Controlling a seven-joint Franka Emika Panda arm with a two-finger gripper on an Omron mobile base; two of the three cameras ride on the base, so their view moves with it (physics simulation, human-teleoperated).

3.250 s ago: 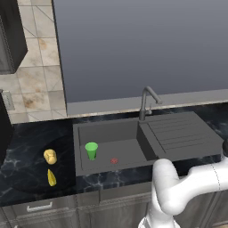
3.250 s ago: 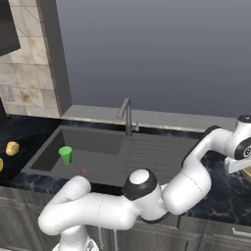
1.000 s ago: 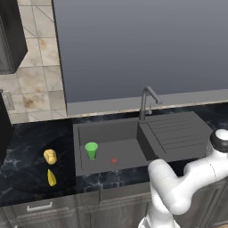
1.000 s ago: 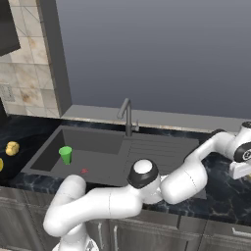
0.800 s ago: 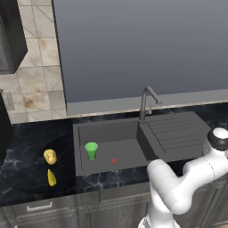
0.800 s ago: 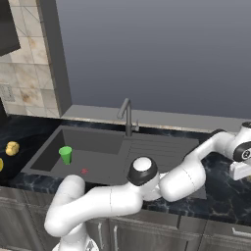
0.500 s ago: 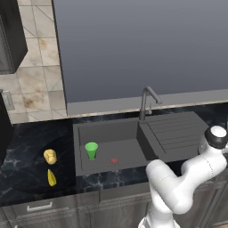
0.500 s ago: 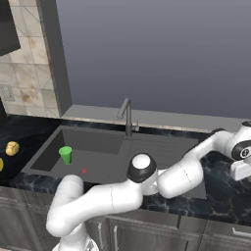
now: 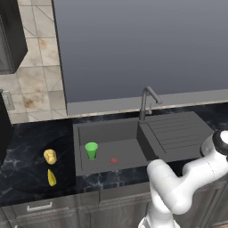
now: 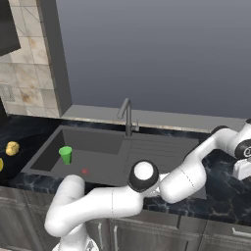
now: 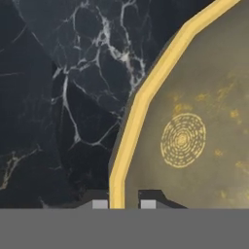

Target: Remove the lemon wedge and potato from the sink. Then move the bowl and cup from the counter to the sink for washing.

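Light is even and soft throughout, with no clear source and no glare. The dark grey recessed sink basin [image 9: 116, 142] carries only faint shading on its inner walls. The black marbled table [image 11: 58, 97] reads dim yet sharp. The wide tan-yellow bowl [image 11: 194, 141] looks slightly soft and pixelated close up. Edges stay undistorted.

Simulated kitchen: black marble counter [image 9: 26, 178] with recessed sink [image 9: 133, 133], faucet [image 9: 146, 101], tiled backsplash [image 9: 33, 84], grey cabinet fronts [image 9: 53, 209].
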